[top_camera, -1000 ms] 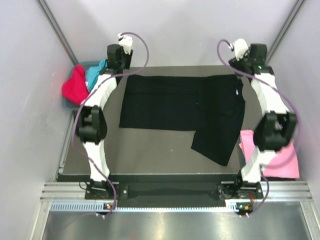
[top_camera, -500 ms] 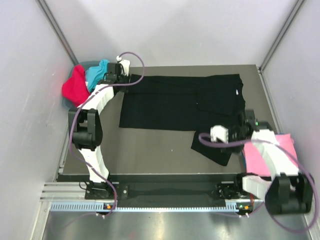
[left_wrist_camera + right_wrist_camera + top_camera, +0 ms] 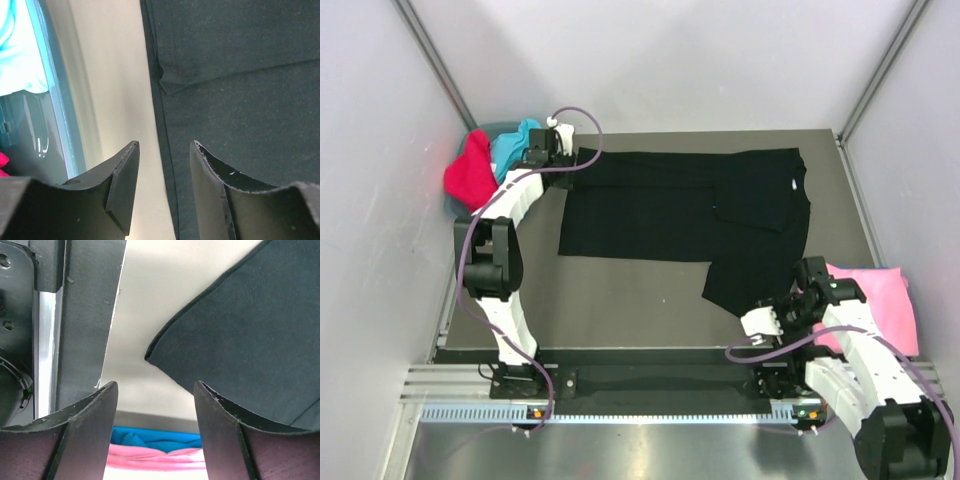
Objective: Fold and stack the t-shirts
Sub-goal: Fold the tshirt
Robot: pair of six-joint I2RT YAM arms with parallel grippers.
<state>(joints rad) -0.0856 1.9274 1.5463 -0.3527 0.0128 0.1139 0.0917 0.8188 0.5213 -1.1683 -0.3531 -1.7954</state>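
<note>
The black t-shirt (image 3: 680, 215) lies spread across the worktop (image 3: 620, 300), one side turned in but the fold far from finished. The left fingers (image 3: 122, 190) stand apart over its far-left edge and the right fingers (image 3: 90, 430) stand apart just off its near-right corner — neither clamps cloth. A pink t-shirt (image 3: 880, 300) sits folded at the near right. A red t-shirt (image 3: 468, 172) and a turquoise t-shirt (image 3: 510, 145) wait bunched at the far left — so most of the folding and stacking looks undone.
</note>
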